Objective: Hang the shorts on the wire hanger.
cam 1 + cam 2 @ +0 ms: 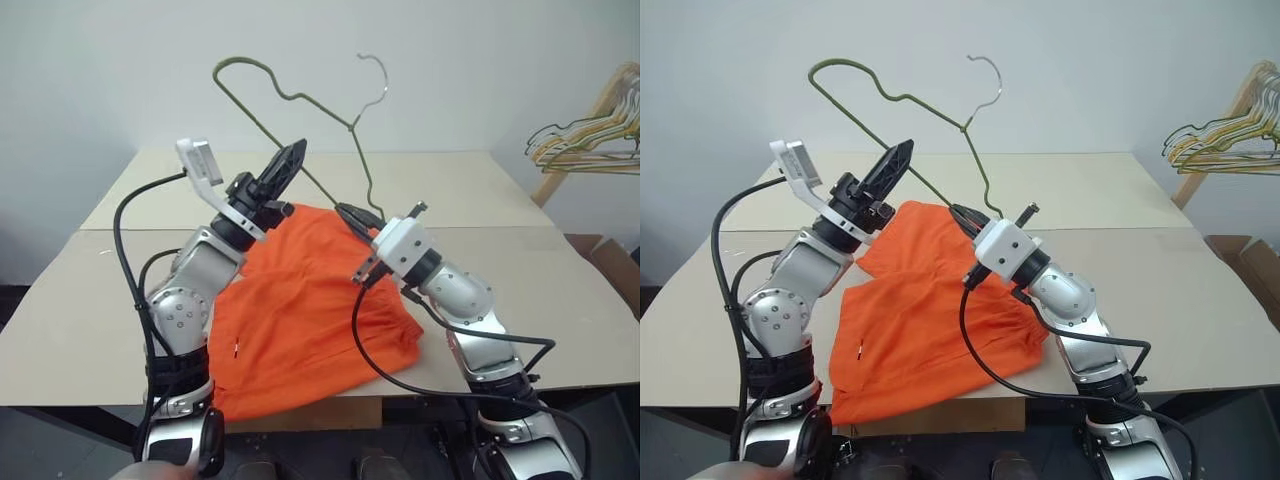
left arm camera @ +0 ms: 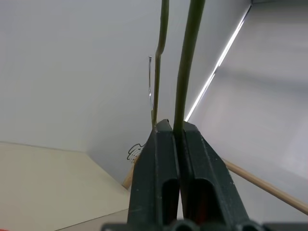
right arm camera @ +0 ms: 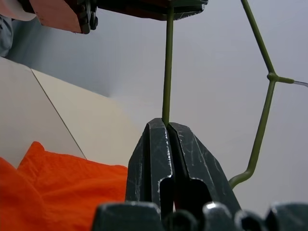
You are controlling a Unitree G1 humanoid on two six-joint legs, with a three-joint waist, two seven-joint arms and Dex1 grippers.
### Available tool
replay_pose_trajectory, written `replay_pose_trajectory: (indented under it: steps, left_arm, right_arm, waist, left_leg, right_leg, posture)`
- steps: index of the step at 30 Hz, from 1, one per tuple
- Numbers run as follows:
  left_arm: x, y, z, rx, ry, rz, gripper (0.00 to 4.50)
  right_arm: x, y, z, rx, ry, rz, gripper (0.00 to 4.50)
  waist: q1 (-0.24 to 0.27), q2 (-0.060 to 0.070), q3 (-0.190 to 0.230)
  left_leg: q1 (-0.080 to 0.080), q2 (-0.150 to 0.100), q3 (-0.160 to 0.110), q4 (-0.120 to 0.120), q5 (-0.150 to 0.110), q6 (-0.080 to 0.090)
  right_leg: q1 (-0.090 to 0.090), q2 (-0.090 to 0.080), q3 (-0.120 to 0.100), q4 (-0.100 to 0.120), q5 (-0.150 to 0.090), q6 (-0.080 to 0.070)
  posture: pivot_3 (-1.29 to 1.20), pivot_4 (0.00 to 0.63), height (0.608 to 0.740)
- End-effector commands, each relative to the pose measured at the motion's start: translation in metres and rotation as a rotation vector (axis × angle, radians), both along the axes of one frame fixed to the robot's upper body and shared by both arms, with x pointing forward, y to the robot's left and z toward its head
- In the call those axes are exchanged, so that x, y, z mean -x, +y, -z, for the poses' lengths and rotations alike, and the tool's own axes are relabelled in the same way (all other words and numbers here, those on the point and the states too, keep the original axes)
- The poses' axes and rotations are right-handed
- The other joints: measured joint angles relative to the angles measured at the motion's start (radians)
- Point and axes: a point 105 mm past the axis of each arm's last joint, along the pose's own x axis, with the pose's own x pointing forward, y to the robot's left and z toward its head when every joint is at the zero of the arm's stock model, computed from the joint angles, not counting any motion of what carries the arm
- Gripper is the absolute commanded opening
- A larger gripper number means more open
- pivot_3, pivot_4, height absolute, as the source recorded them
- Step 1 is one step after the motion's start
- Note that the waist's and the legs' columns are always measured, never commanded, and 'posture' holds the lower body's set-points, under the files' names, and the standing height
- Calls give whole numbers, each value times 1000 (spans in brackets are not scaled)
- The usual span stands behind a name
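You can see the big pale tabletop (image 1: 560,300) with the orange shorts (image 1: 300,320) lying flat on it near the front edge, between your two arms and partly under them. Above the shorts, the thin green wire hanger (image 1: 290,96) is up in the air, tilted, with its hook pointing up by the wall. Your left gripper (image 1: 288,165) has its fingers pressed together on the long straight wire, and your right gripper (image 1: 352,215) pinches that same wire lower down, just above the shorts; more hangers (image 1: 590,140) hang far off at the right.
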Motion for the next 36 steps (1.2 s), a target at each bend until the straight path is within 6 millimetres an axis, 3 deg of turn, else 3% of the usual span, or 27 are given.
replay_pose_trajectory:
  steps: [1, 2, 6, 13, 17, 20, 23, 26, 36]
  left_arm:
    - [7, -1, -12, 18, -81, 2, 0]
    - [7, 1, -12, 22, -89, -6, 0]
    - [5, 15, -15, 22, -123, -44, 0]
    - [11, 49, -14, -152, -217, -53, 0]
    - [33, 61, -25, -176, -319, 84, 0]
    - [48, 66, -31, -174, -384, 178, 0]
    - [62, 71, -37, -131, -459, 280, 0]
    - [68, 70, -37, -105, -478, 334, 0]
    - [67, 56, -28, -37, -471, 381, 0]
  right_arm:
    - [5, 2, -9, 9, -36, -27, 536]
    - [5, 2, -9, 18, -48, -23, 667]
    - [4, -3, -12, -13, -36, -20, 2068]
    - [13, -46, -32, -162, 243, -260, 2068]
    - [9, -69, -23, -141, 543, -372, 2068]
    - [12, -75, -14, -108, 739, -472, 2068]
    - [24, -74, 4, -15, 939, -606, 2068]
    - [31, -66, 11, 16, 993, -712, 2068]
    - [37, -25, -11, -18, 1016, -910, 2068]
  waist:
    - [0, 0, 0]
    - [0, 0, 0]
    - [0, 0, 0]
    - [0, 0, 0]
    - [0, 0, 0]
    - [-2, 0, 0]
    - [-3, 0, 0]
    - [-2, 0, 0]
    - [2, 0, 0]
  left_leg:
    - [0, 0, 0, 0, 0, 0]
    - [0, 0, 0, 0, 0, 0]
    - [0, 0, 0, 0, 0, 0]
    - [-1, 0, 0, 0, 0, 0]
    - [0, 1, 0, 0, 0, 0]
    - [0, 2, 0, 0, 0, 0]
    - [0, 2, 0, 0, 0, 0]
    - [0, 2, 0, 0, 0, 0]
    - [-2, 2, -2, 0, 0, 0]
  right_leg:
    - [0, 0, 0, 0, 0, 0]
    - [0, 0, 0, 0, 0, 0]
    - [0, 0, 0, 0, 0, 0]
    - [0, 0, -1, -1, 0, 0]
    - [1, 0, -2, -1, 0, 0]
    - [1, 0, -2, -1, 0, -1]
    - [0, 1, -3, -1, -1, -1]
    - [1, 1, -3, -2, -1, -1]
    - [0, 1, -4, -1, -1, -1]
  posture:
    - [-14, 0, 740]
    - [-14, 0, 740]
    - [-14, 0, 740]
    - [-13, 0, 740]
    - [-13, 0, 740]
    - [-15, 0, 740]
    - [-17, 0, 740]
    - [-13, 0, 740]
    - [-14, 0, 740]
